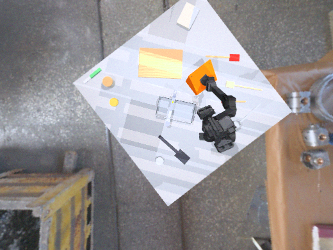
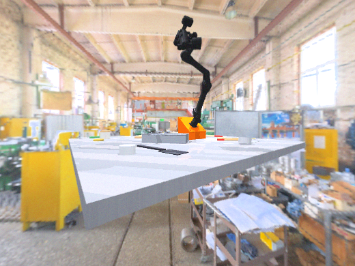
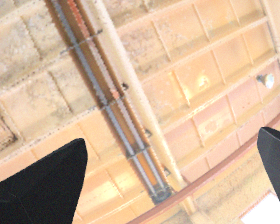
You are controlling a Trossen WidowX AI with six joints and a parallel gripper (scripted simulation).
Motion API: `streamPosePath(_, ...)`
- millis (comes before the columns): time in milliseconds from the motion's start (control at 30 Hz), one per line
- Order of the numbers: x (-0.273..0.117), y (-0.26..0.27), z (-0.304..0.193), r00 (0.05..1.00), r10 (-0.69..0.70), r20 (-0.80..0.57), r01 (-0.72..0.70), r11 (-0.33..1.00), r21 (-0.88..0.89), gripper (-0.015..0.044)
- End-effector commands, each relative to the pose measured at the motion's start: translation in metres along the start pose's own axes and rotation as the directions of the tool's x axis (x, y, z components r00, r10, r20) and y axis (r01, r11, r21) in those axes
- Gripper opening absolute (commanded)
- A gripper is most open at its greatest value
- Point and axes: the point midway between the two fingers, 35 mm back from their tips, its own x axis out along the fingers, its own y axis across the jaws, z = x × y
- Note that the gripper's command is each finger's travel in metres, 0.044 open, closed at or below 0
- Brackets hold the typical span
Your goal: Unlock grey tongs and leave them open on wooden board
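The grey tongs (image 1: pixel 170 115) lie across the roasting tin (image 1: pixel 194 113) (image 2: pixel 171 138), in the middle of the top view. A small yellow spot shows on them near their upper end in that view. The tongs are too small to tell how far apart their arms are. The wooden board (image 1: pixel 160 63) lies flat beyond the tin, with nothing on it. My gripper (image 1: pixel 216 128) (image 3: pixel 174 142) is open and empty, its two dark fingers wide apart. It is high above the table, right of the tin in the top view, and points up at the ceiling.
A dark spatula (image 1: pixel 173 149) (image 2: pixel 174 151) and a white cylinder (image 1: pixel 159 160) (image 2: pixel 127 149) are near the tin. An orange cylinder (image 1: pixel 107 81), yellow disc (image 1: pixel 113 102) and green marker (image 1: pixel 95 73) are left. A white block (image 1: pixel 187 15) stands behind the board. Several utensils lie right of the orange base (image 1: pixel 202 74).
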Motion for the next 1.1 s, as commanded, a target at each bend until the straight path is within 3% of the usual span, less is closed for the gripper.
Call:
streamPosePath(0, -0.001, 0.000, -0.002, 1.000, 0.003, -0.006, -0.003, 1.000, 0.001, 0.0374)
streamPosePath(167, -0.016, -0.007, -0.035, 0.990, 0.042, -0.138, -0.039, 0.999, 0.028, 0.0260)
streamPosePath(333, -0.049, -0.025, -0.085, 0.932, 0.069, -0.356, -0.041, 0.995, 0.086, 0.0260)
streamPosePath(500, -0.094, -0.052, -0.132, 0.813, 0.056, -0.579, 0.027, 0.991, 0.133, 0.0260)
streamPosePath(800, -0.201, -0.125, -0.186, 0.468, -0.084, -0.880, 0.299, 0.952, 0.068, 0.0260)
streamPosePath(1067, -0.309, -0.202, -0.188, 0.081, -0.275, -0.958, 0.563, 0.806, -0.184, 0.0260)
